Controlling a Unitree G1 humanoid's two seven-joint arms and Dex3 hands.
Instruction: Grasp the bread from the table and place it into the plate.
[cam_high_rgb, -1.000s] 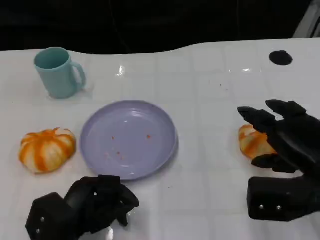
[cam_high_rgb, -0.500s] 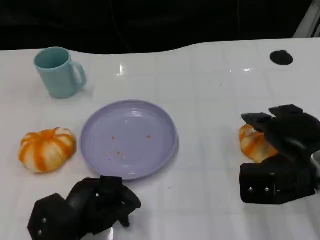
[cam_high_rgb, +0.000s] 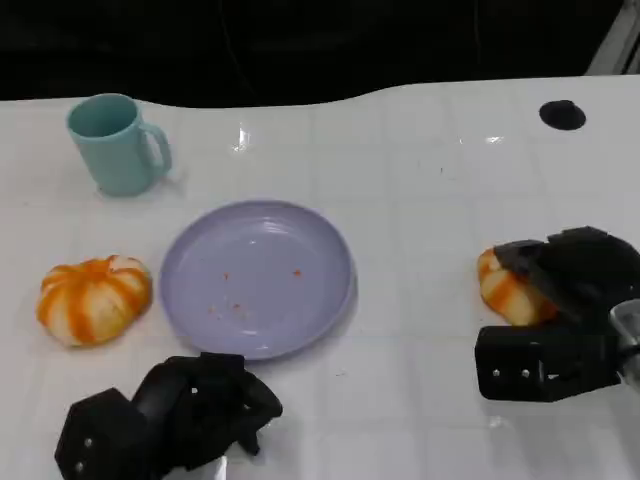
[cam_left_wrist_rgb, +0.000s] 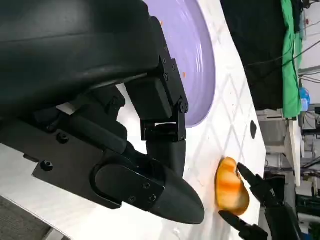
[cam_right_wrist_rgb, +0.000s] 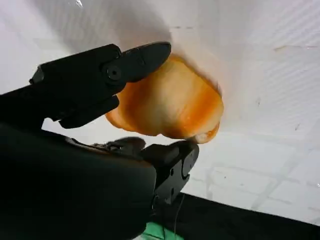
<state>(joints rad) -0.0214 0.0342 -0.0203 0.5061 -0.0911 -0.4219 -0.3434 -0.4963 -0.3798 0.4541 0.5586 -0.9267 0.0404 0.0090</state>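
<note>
An orange-striped bread roll (cam_high_rgb: 503, 290) lies on the white table at the right. My right hand (cam_high_rgb: 572, 285) is curled over it from the right and hides part of it. In the right wrist view a finger (cam_right_wrist_rgb: 107, 72) presses one side of the bread (cam_right_wrist_rgb: 172, 105) and the thumb (cam_right_wrist_rgb: 172, 162) touches the other side. The lilac plate (cam_high_rgb: 200, 245) sits mid-table with only crumbs in it, well left of the bread. My left hand (cam_high_rgb: 175, 415) rests near the front edge, fingers curled in on nothing. The left wrist view shows the plate (cam_left_wrist_rgb: 195, 60) and the far bread (cam_left_wrist_rgb: 231, 186).
A second orange-striped roll (cam_high_rgb: 93, 298) lies left of the plate. A teal mug (cam_high_rgb: 115, 143) stands at the back left. A small black disc (cam_high_rgb: 561, 115) sits at the back right. The table's far edge meets a dark background.
My right hand has come down and its spread fingers have closed around the bread on the right. The left hand, plate and other roll have stayed put.
</note>
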